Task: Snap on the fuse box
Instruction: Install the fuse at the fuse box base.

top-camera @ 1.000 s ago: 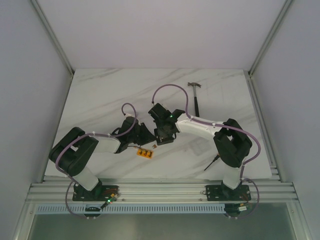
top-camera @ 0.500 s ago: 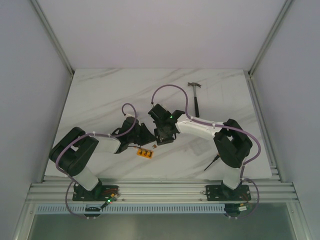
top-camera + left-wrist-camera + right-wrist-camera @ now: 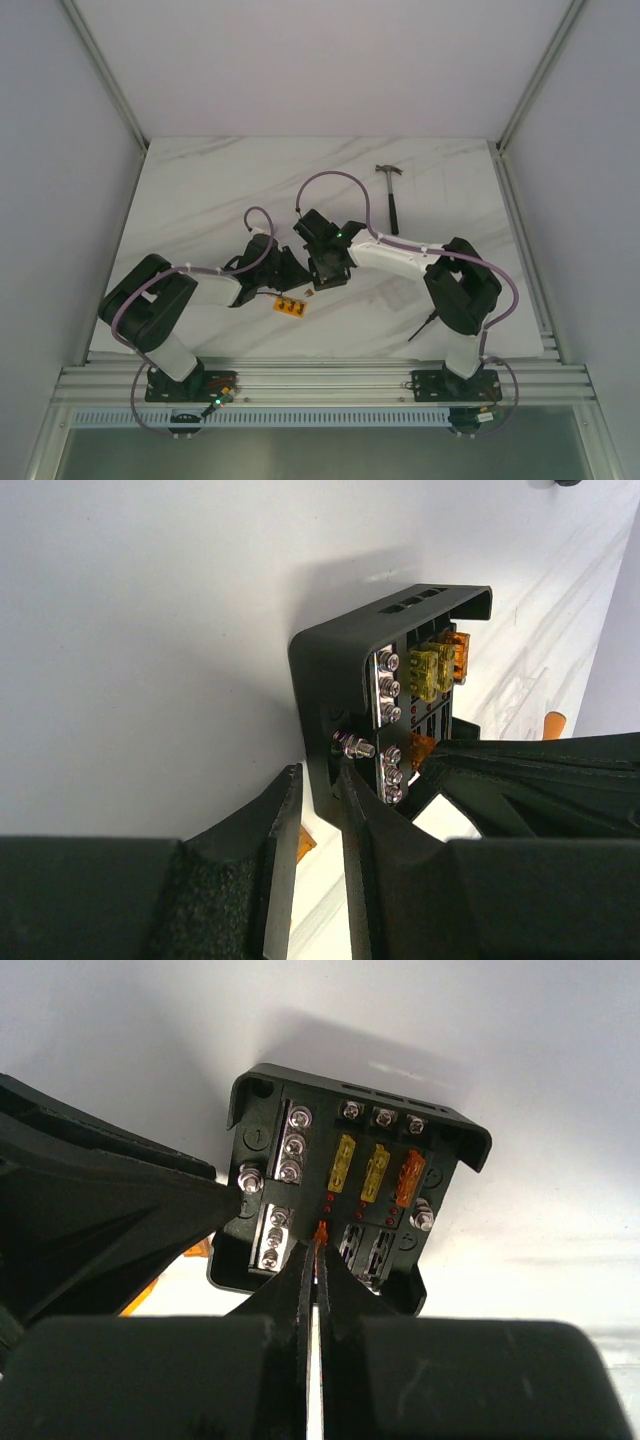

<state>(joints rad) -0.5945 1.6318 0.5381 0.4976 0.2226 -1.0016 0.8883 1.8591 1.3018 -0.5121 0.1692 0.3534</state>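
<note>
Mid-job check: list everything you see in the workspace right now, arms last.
fuse box: one, black, table centre, between the two grippers.
seated fuses: three, two yellow and one orange, in a row of the box's slots.
loose fuse: one, orange, pinched over the box.
fuse strip: one, orange with dark dots, flat on the table near the box.
small orange piece: one, beside the strip; too small to identify.
hammer: one, dark, at the back of the table, right of centre.
thin dark tool: one, by the right arm's base; type unclear.
table: one, white marbled.
left gripper: black, clamped on the box's wall.
right gripper: black, shut on the loose fuse.
</note>
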